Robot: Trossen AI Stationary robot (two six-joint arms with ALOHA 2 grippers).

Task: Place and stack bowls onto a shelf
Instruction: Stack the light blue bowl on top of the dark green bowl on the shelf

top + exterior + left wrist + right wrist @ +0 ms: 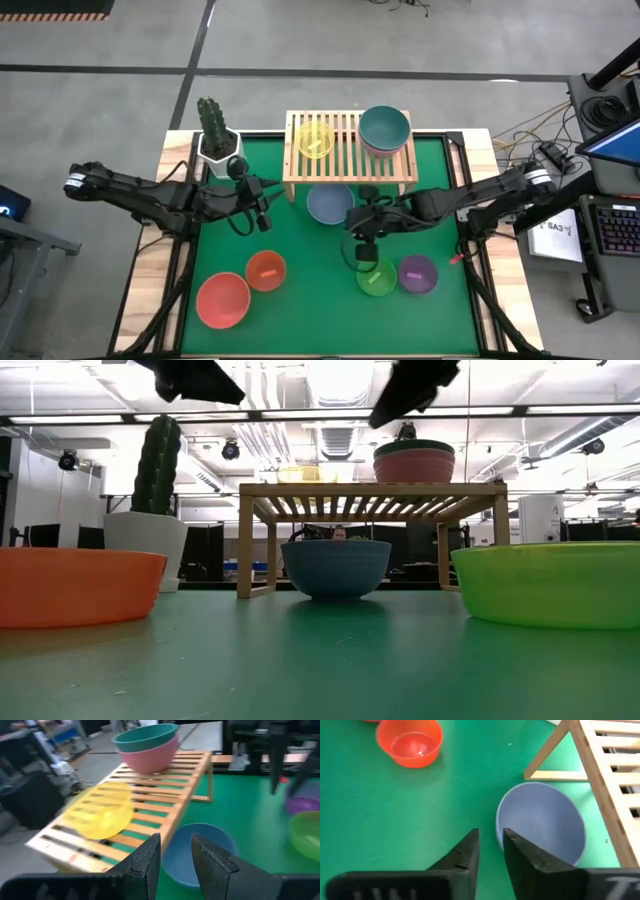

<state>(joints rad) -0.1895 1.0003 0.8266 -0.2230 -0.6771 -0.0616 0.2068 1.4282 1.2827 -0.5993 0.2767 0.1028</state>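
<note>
While the light-wood slatted shelf [350, 150] carries a translucent yellow plastic bowl [316, 138] and a teal bowl nested in a pink one [385, 130], a round blue plastic bowl [330, 203] sits on the green mat [300, 300] just before it. Left gripper [262, 205] and right gripper [362, 240] hover nearby, jaws slightly parted, empty.

Grey floor [120, 95] around the table; strip lights [330, 410] on the ceiling.
</note>
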